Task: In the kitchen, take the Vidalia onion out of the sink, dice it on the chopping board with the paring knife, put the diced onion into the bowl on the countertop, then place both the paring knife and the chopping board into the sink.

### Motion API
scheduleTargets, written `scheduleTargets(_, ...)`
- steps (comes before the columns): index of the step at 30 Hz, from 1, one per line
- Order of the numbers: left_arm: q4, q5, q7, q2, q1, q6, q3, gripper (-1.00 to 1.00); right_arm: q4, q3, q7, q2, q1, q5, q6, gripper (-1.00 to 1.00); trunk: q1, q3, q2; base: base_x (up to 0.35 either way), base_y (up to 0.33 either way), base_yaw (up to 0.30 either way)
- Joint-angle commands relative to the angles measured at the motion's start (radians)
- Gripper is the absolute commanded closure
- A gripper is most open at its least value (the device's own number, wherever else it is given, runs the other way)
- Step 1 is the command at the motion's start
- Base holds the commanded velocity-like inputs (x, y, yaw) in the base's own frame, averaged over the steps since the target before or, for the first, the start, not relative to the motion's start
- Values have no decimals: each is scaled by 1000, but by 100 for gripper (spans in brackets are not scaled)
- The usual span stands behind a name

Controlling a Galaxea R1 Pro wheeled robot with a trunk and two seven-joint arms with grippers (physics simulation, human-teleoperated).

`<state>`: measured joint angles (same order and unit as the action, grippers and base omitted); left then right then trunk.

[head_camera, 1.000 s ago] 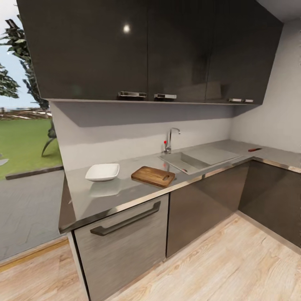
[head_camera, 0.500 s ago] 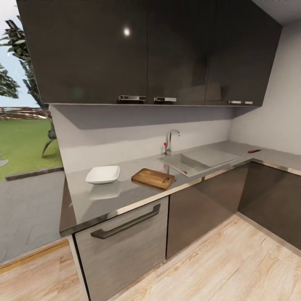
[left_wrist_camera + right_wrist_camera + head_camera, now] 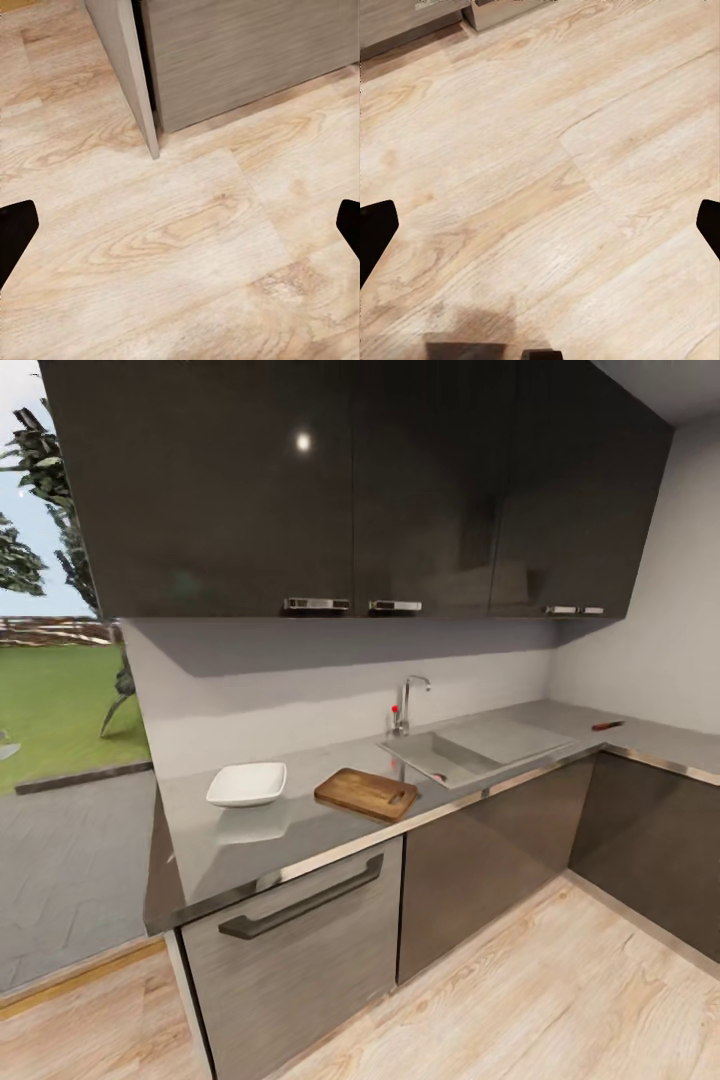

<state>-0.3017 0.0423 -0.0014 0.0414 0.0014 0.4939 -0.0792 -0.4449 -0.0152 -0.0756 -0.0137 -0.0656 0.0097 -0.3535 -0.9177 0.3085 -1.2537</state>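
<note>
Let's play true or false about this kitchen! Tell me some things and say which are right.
1. The white bowl sits on the countertop beside the chopping board. True.
2. The knife lies on the chopping board. False: it lies far along the countertop, past the sink.
3. The left hand is open over the wooden floor. True.
4. The right hand holds an onion. False: it is open and holds nothing.
</note>
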Motion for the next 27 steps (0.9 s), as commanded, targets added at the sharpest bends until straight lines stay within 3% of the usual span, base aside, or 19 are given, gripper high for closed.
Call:
scheduleTargets(1,-1,4,0,0,0,2,1,-100,-1,-2,-5,0,0,1,-1,-100,4,-2,7,0,0,0)
scheduleTargets(27,-1,4,0,0,0,2,1,-100,0,-2,-4,0,0,1,-1,-100,104,-84,189,0,0,0)
